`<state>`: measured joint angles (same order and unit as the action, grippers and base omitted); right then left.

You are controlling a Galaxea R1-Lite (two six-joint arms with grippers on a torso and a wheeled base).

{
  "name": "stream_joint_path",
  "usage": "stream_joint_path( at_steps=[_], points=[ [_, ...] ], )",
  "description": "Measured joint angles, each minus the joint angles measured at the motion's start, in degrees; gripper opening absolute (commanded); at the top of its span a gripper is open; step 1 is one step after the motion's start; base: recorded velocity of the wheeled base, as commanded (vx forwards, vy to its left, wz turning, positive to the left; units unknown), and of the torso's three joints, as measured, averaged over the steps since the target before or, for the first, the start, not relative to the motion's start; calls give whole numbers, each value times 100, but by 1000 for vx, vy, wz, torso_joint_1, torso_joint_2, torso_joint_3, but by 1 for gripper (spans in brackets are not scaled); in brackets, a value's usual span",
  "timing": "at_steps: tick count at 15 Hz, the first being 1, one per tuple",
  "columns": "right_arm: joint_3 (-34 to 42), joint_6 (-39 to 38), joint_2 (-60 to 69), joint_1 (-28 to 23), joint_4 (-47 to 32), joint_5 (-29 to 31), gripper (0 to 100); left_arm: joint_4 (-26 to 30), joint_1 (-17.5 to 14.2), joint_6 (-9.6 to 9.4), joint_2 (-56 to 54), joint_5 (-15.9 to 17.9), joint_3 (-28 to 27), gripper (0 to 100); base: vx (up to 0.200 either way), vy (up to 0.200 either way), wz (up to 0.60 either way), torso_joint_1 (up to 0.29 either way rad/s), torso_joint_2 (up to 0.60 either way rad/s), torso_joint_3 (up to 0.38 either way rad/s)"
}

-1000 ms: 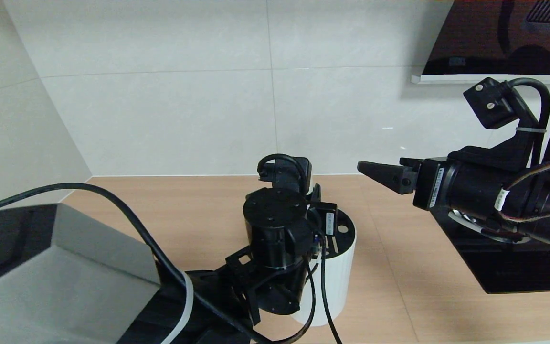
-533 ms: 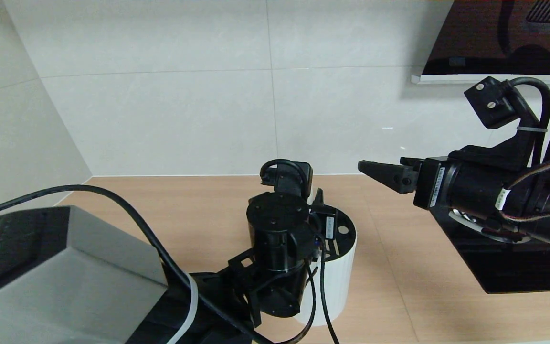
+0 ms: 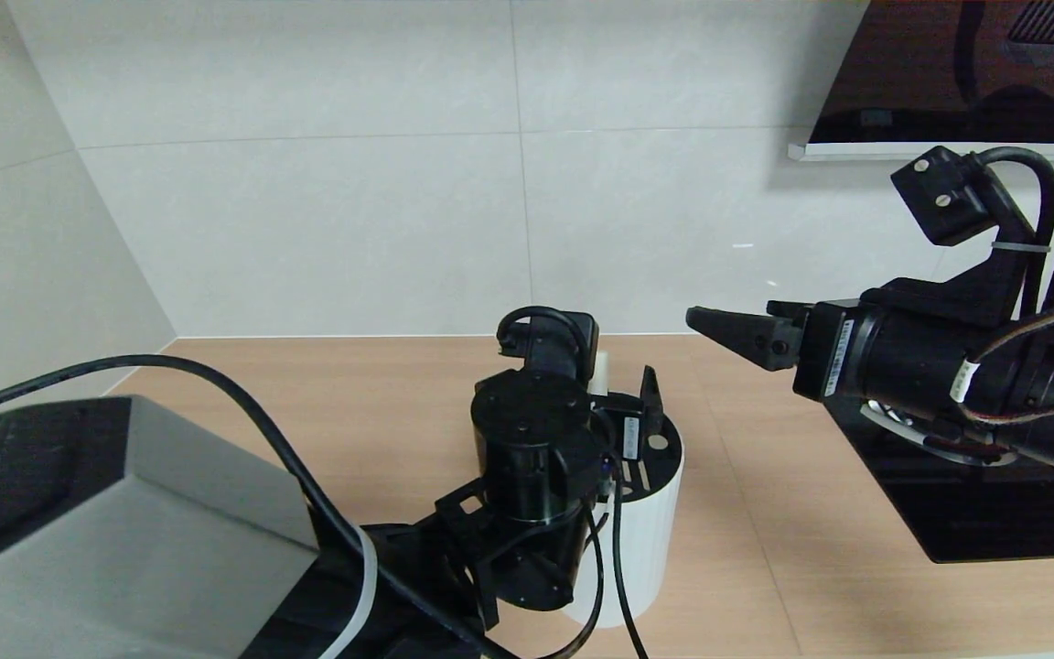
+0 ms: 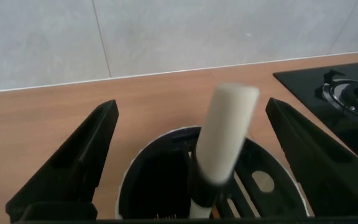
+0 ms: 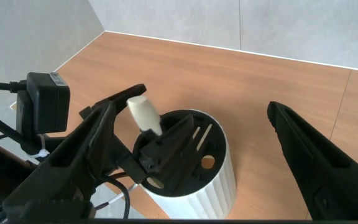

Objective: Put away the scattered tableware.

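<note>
Where we're at: my read is the tail end of one put-away. One piece is in its slot, and the arm above it hasn't pulled clear yet.
Utensil holder (image 3: pixel 648 517): a white tub with a black slotted insert on top. It stands upright on the wooden worktop (image 3: pixel 371 403), near the black hob (image 3: pixel 975 513) but not touching it.
Task's thing: a cream-handled utensil (image 4: pixel 225 137) stands in one of the insert's openings, leaning a bit, handle up. The working end is down inside the tub, so I can't say if it's a spoon, a knife or whatever.
Left pincer (image 4: pixel 191 109): right above the holder and spread wide. Its fingers (image 4: pixel 73 162) sit either side of the cream handle with a clear gap on both sides, so it's gripping nothing.
Right pincer (image 3: pixel 719 328): up in the air over the worktop, off to the hob side and well apart from the holder. The wrist view shows it gaping open with nothing in it.
Done so far: that one utensil counts as stowed, I'd say, since it stands on its own.
Left to do: lift the left arm straight up so a finger doesn't clip the handle and tip it.
More tableware: can't tell from these angles whether other loose pieces are waiting somewhere.
</note>
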<state>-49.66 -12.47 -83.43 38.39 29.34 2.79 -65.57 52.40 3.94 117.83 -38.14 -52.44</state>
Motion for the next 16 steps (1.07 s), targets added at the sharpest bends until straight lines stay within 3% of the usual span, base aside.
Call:
stream_joint_path(
  at_steps=[2,4,9,10,13,16],
  points=[
    [0,0,0,0,-1,0,100,-44,2,16,-85,40,101,100,0,0,0,0,0,0],
    [0,0,0,0,-1,2,100,-176,13,52,-334,304,336,100,0,0,0,0,0,0],
    [0,0,0,0,-1,0,100,-428,132,66,-1766,2036,1720,100,0,0,0,0,0,0],
    [0,0,5,-2,-1,0,100,-433,143,68,-2092,2255,1899,100,0,0,0,0,0,0],
    [17,10,107,-24,-1,13,100,-255,11,62,-2900,2491,2114,100,0,0,0,0,0,0],
    [102,55,441,-272,-1,11,100,585,-607,63,-3772,2610,2215,100,0,0,0,0,0,0]
  ],
)
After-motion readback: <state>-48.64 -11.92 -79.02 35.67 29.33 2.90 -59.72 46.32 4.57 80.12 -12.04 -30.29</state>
